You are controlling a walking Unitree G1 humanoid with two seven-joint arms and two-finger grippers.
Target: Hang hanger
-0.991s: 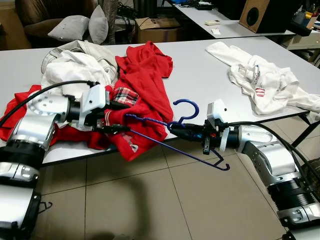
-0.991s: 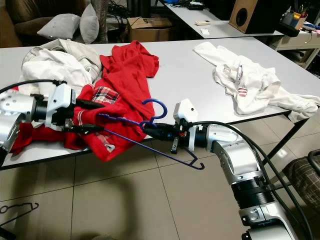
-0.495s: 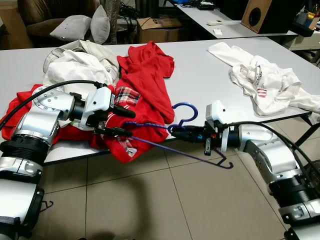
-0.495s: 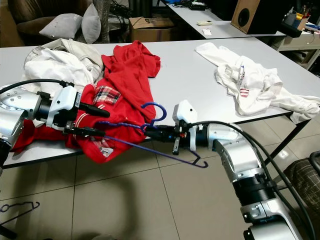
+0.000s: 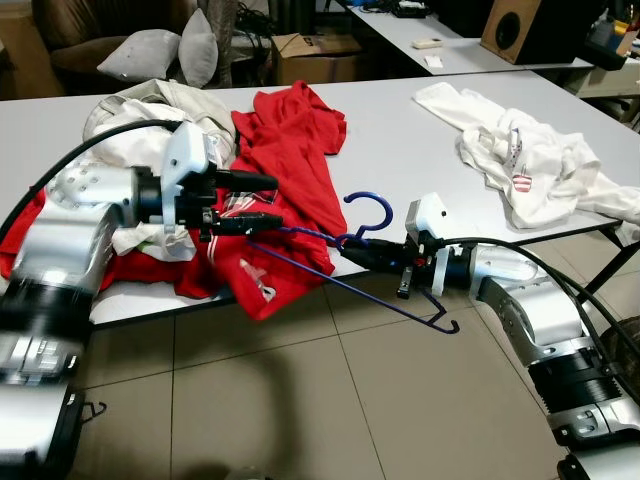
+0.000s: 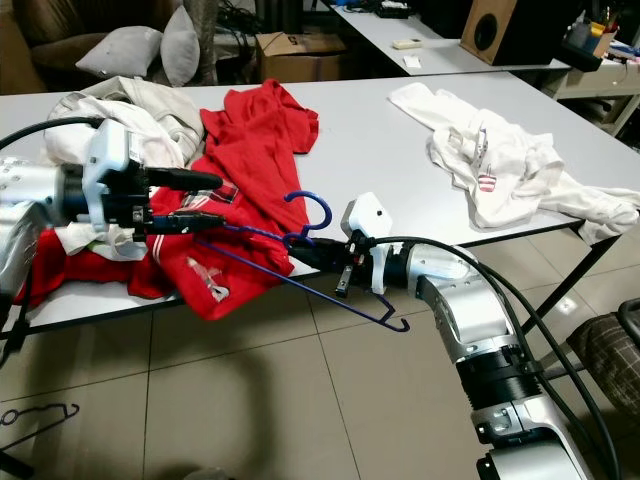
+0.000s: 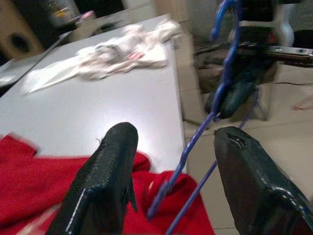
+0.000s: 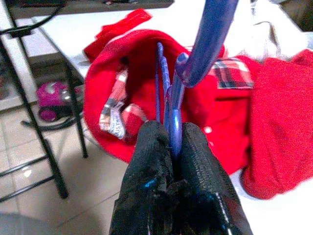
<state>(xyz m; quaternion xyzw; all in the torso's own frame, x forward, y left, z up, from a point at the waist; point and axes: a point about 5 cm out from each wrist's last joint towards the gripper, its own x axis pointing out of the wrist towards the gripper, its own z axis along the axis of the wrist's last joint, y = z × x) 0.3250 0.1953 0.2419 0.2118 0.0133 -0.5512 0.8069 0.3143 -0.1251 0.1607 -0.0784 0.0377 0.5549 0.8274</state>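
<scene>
Right gripper (image 8: pixel 172 142) is clamped tight on the blue hanger (image 5: pixel 372 262) just below its hook, holding it in the air off the table's (image 5: pixel 400 140) front edge. Left gripper (image 5: pixel 262 202), jaws parted wide and holding nothing, has lifted in the last second out of the red shirt (image 5: pixel 285 170) at that edge, its fingers astride the hanger's far arm. Judgement: the hanger's far end sits in the shirt; dressing incomplete, hanging not yet started.

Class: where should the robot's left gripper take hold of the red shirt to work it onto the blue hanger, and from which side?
Probably the red shirt's hanging front fold, from the robot's left: the left gripper is open there, and the blue hanger's arm already reaches it.
</scene>
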